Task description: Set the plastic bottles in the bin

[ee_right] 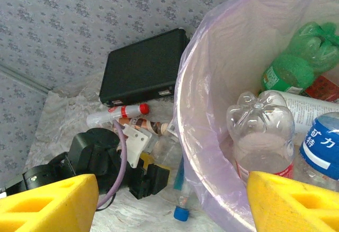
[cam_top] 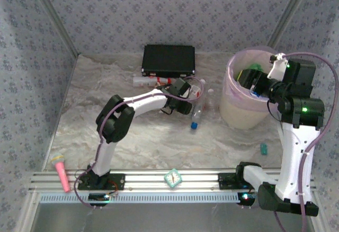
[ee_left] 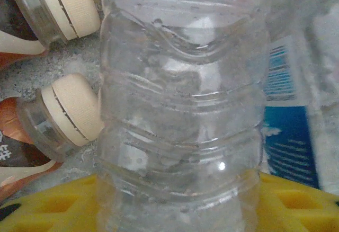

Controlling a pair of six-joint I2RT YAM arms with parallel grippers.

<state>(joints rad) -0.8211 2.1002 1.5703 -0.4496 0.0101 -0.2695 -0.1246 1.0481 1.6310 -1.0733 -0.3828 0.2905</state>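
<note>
Over the round cream-white bin lined with a lavender plastic bag (ee_right: 212, 57), where a green plastic bottle (ee_right: 299, 57) already lies, the right gripper (ee_right: 172, 203) hangs with fingers spread wide and empty, while the left gripper (ee_left: 178, 211) flanks a clear ribbed plastic bottle (ee_left: 180, 110), though I cannot tell whether it squeezes.

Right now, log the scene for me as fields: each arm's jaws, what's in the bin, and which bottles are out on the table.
left gripper: jaws open, one on either side of a clear bottle
right gripper: jaws open and empty, at the mouth of the bin
in bin: green bottle, clear petal-based bottle, blue-labelled bottle
on table: at least two brown bottles with cream caps, and a red-capped bottle
behind them: black case
</note>
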